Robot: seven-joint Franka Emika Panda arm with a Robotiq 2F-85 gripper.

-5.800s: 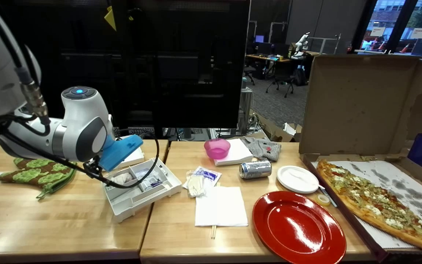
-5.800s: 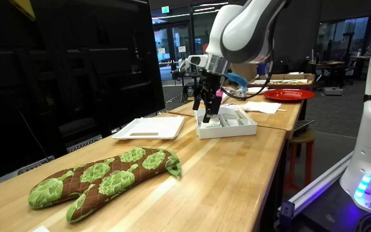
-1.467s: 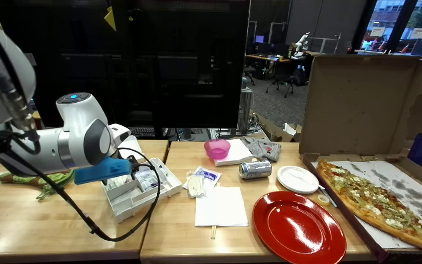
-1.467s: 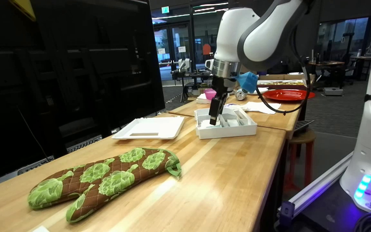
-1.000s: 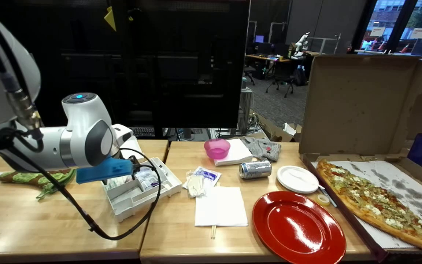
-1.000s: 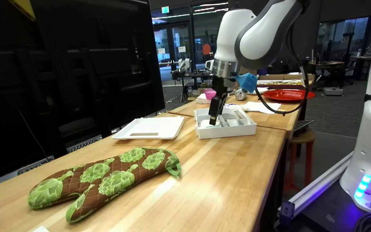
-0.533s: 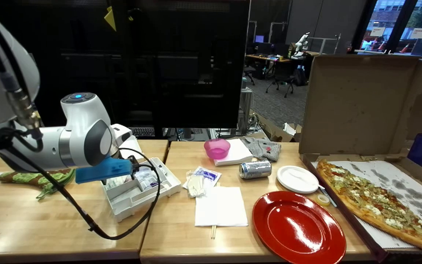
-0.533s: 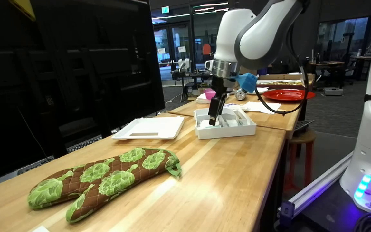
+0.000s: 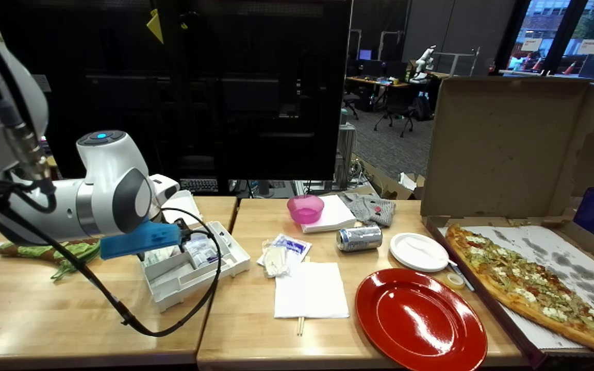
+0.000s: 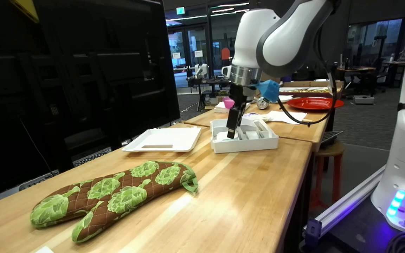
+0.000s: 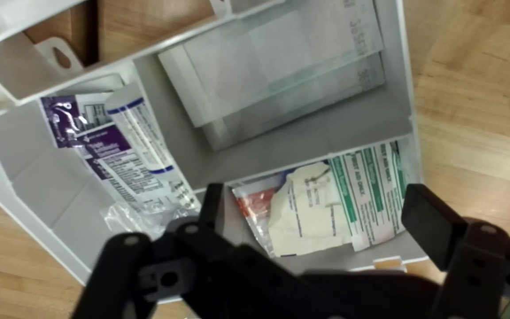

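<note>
My gripper points down over a white compartment box, fingers wide apart with nothing held. Between them, in one compartment, lie a cream paper packet, green-and-white packets and a clear packet with red print. The wrist view puts one finger over a divider and the opposite finger at the outer wall; contact with either is hard to judge. Purple-and-white packets and a small tube fill a neighbouring compartment, and pale cartons another.
A white lid and a brown-green oven mitt lie beside the box. A black cable loops from the arm in front of it. Farther along are a napkin, a can, a red plate and a pizza box.
Compared with several seconds ago, the gripper has turned and come down into the box. Over the last half second, arm and box have both slid slightly leftward in both exterior views.
</note>
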